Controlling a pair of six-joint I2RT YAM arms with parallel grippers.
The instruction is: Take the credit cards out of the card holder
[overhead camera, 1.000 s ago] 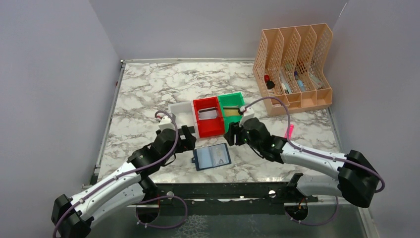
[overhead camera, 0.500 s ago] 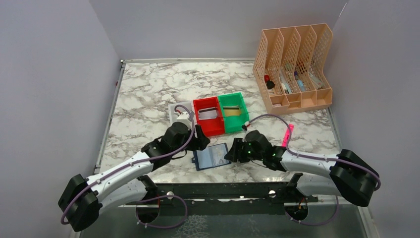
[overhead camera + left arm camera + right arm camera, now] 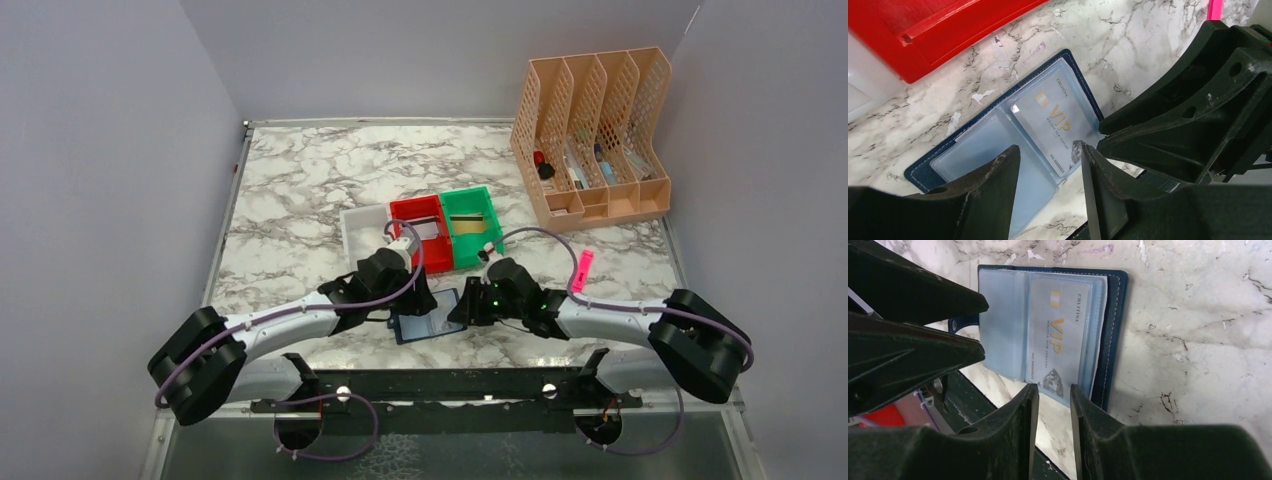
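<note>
Jaws stand apart and empty on the left gripper (image 3: 1048, 156), poised over the open card holder (image 3: 998, 150) lying flat on the marble table (image 3: 300, 190). The right gripper (image 3: 1050, 390), jaws narrowly parted on nothing, faces the edge of a silvery VIP credit card (image 3: 1055, 347) in the holder's clear sleeve, near the red bin (image 3: 420, 235).

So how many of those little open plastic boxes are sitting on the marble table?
3, side by side in a row: white plastic bin on the left, red plastic bin in the middle, green plastic bin on the right. None seems hidden.
</note>
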